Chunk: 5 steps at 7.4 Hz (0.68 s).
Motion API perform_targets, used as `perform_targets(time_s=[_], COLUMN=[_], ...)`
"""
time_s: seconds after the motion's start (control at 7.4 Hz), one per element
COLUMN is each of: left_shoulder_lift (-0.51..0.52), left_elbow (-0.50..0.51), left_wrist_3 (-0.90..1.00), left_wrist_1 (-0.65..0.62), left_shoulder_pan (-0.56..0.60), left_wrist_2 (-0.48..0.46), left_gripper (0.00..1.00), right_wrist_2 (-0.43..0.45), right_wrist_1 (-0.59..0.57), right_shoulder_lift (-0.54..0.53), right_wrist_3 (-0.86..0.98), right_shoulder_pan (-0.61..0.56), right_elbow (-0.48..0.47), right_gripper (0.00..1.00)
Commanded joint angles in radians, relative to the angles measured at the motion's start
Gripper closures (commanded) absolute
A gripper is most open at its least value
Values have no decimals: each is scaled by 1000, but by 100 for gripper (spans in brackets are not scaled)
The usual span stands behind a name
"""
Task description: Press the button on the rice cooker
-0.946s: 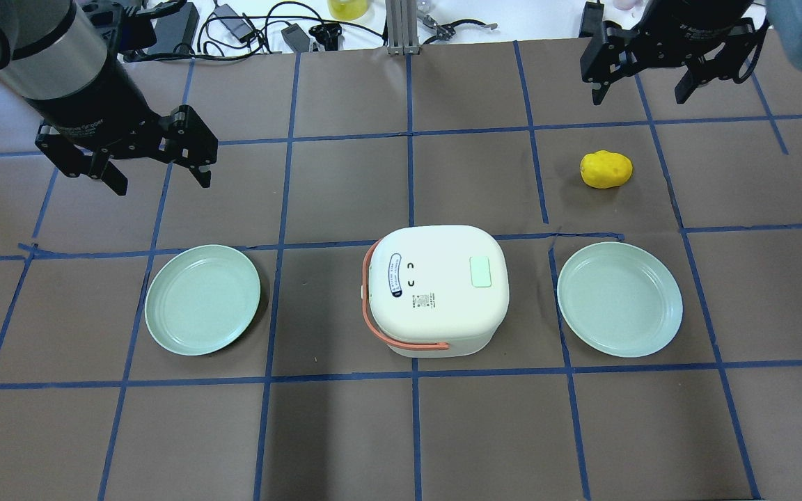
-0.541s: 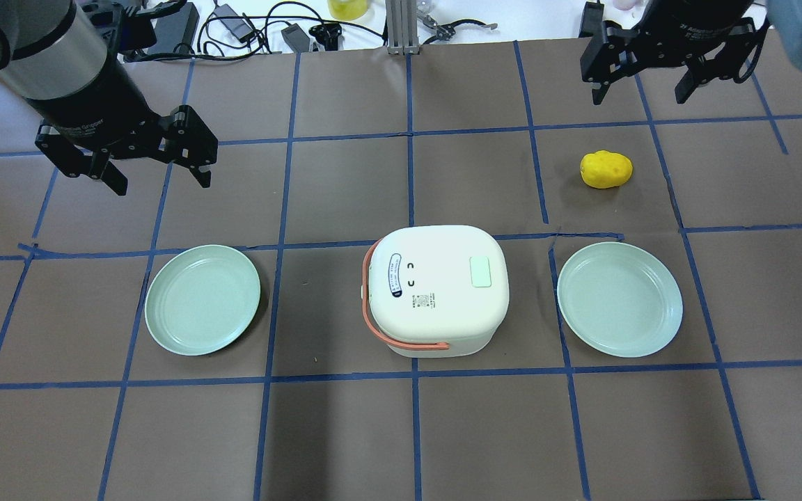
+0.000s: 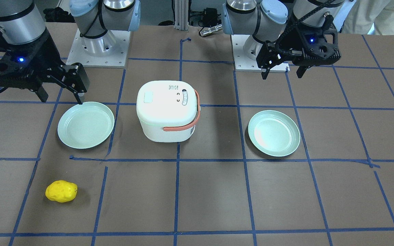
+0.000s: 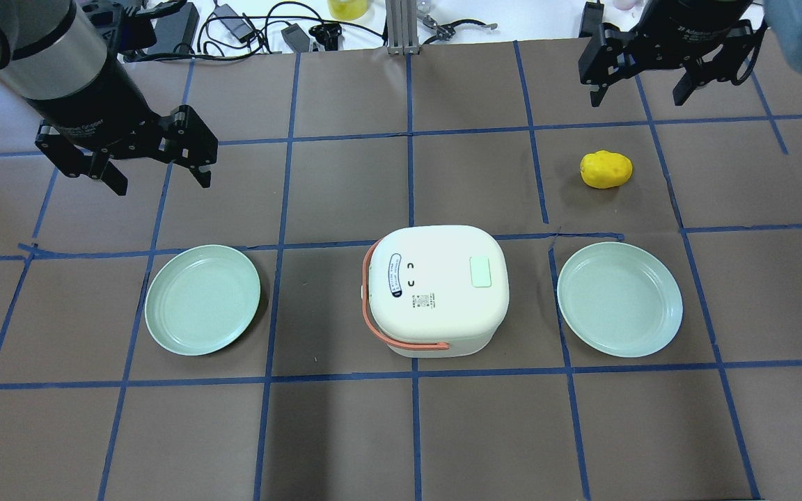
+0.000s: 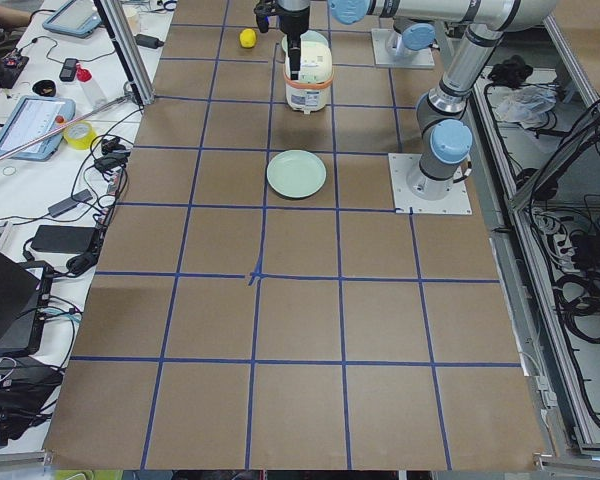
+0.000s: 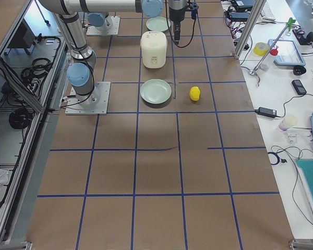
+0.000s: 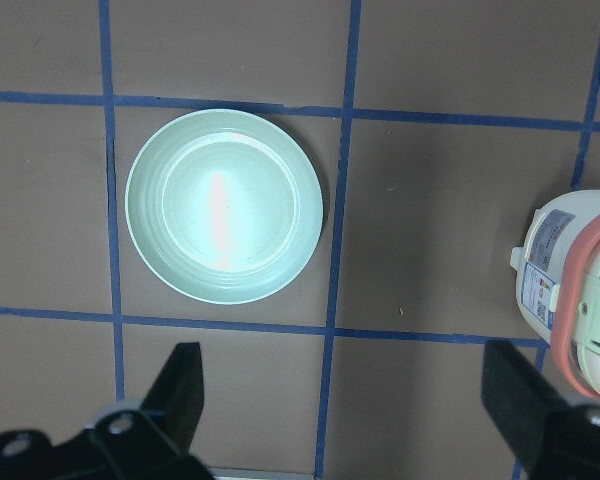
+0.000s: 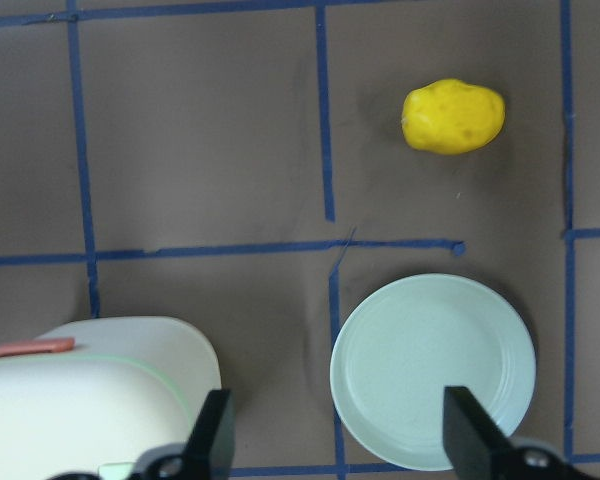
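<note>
The white rice cooker (image 4: 436, 306) with an orange handle stands at the table's middle, lid shut. A pale green button (image 4: 480, 271) sits on its lid; it also shows in the front view (image 3: 148, 96). My left gripper (image 4: 163, 177) hangs open and empty above the table, behind the left plate and well left of the cooker. My right gripper (image 4: 638, 94) hangs open and empty at the far right, beyond the yellow potato. The left wrist view shows the cooker's edge (image 7: 580, 290); the right wrist view shows its lid (image 8: 90, 400).
Two pale green plates flank the cooker, one to its left (image 4: 202, 299) and one to its right (image 4: 619, 299). A yellow potato (image 4: 606, 169) lies behind the right plate. Cables and clutter (image 4: 248, 28) line the table's far edge.
My right gripper has drifted slightly toward the table's middle. The left gripper, the cooker, the plates and the potato have not moved.
</note>
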<state>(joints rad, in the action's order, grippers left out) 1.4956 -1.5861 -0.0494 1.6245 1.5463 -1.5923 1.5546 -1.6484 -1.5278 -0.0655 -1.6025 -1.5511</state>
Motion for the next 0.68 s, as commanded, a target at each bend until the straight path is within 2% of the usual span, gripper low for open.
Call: perform_targets(time_s=[0.0, 0.27, 0.54], left_shoulder_lift=[0, 0, 0], left_elbow=[0, 0, 0], left_wrist_3=[0, 0, 0], left_wrist_1=[0, 0, 0], left_shoulder_pan=[0, 0, 0], left_wrist_2=[0, 0, 0], left_gripper=[0, 0, 0], right_wrist_2=[-8, -7, -7], right_wrist_1=[-1, -31, -108], right_shoulder_lift=[-2, 8, 9], right_wrist_3=[-68, -201, -218], right_shoulder_pan=[-88, -173, -224], right_elbow=[-84, -153, -225], right_gripper=[100, 100, 100])
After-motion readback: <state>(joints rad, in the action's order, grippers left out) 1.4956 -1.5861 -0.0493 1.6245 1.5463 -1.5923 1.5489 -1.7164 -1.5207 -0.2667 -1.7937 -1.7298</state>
